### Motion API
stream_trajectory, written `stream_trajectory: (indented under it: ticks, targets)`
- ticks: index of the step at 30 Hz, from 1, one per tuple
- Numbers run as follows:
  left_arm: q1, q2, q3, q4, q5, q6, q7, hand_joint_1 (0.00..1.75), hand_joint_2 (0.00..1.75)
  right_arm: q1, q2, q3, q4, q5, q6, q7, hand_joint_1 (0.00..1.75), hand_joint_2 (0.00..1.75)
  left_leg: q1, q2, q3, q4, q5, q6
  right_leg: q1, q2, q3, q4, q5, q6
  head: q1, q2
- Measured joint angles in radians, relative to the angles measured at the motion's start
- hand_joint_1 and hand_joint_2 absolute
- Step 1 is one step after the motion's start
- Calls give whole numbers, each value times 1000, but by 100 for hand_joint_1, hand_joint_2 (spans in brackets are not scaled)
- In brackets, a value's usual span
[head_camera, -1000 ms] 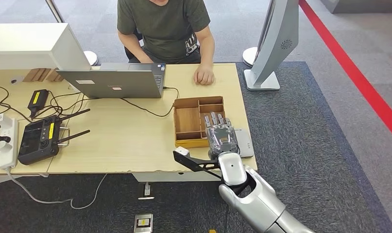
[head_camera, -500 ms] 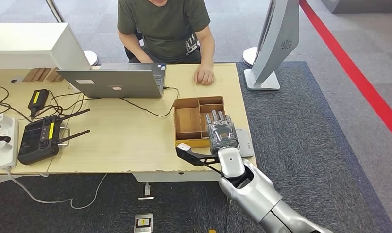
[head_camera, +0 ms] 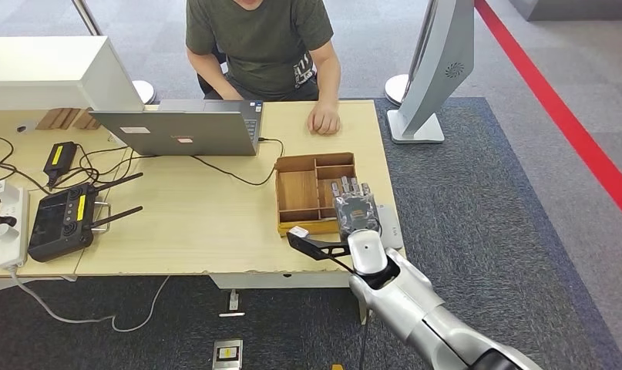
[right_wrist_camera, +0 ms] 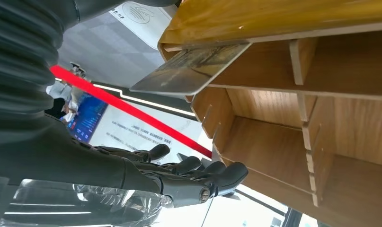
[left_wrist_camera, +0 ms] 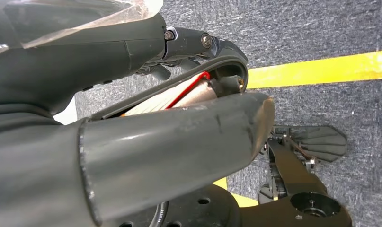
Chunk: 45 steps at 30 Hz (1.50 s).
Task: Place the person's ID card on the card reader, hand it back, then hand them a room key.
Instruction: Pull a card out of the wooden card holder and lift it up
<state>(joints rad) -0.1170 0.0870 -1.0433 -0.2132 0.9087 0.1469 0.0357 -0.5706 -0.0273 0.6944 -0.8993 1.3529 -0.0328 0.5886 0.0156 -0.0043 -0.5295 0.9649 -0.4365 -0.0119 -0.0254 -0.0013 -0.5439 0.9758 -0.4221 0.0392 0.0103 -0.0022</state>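
Head view: the right hand (head_camera: pixel 355 208) hovers over the wooden organiser tray (head_camera: pixel 298 192), fingers apart, holding nothing.

Right wrist view: a card (right_wrist_camera: pixel 191 69), probably the room key, leans in the tray; approach flat.

Left wrist view: whether the left hand (left_wrist_camera: pixel 132 118) holds anything, I cannot tell.

Right hand (head_camera: pixel 355 213) over right part of wooden tray (head_camera: pixel 307 193), fingers (head_camera: pixel 346 187) stretched above its small compartments; large compartment left of fingers. Card reader (head_camera: pixel 391 225) just right of hand, touching tray's right side. Card (right_wrist_camera: pixel 191 71) leans in tray compartment near fingertips (right_wrist_camera: pixel 226 172). Person's hand (head_camera: pixel 324 119) on table (head_camera: pixel 215 223) beyond fingers, well apart. Laptop (head_camera: pixel 180 127) far left of fingers, controller (head_camera: pixel 61 220) farther left
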Motion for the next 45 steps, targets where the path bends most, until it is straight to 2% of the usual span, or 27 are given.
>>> stream_trajectory:
  ticks: [17, 32, 45]
  targets:
    - [0, 2, -9, 0, -9, -2, -5, 0, 0, -37, -25, -17, 82, 41, -27, -13, 0, 175, 0, 0, 0, 0, 0, 0, 0, 0, 0, 0, 0, 0, 0, 0]
    - [0, 1, -9, 0, 27, 24, -3, 0, 0, -32, 28, -2, 45, 29, -44, -102, 0, 175, 0, 0, 0, 0, 0, 0, 0, 0, 0, 0, 0, 0, 0, 0]
    - [1, 0, -8, 0, 39, 40, 9, 0, 0, -28, 10, 20, -11, 42, -2, -90, 0, 175, 0, 0, 0, 0, 0, 0, 0, 0, 0, 0, 0, 0, 0, 0]
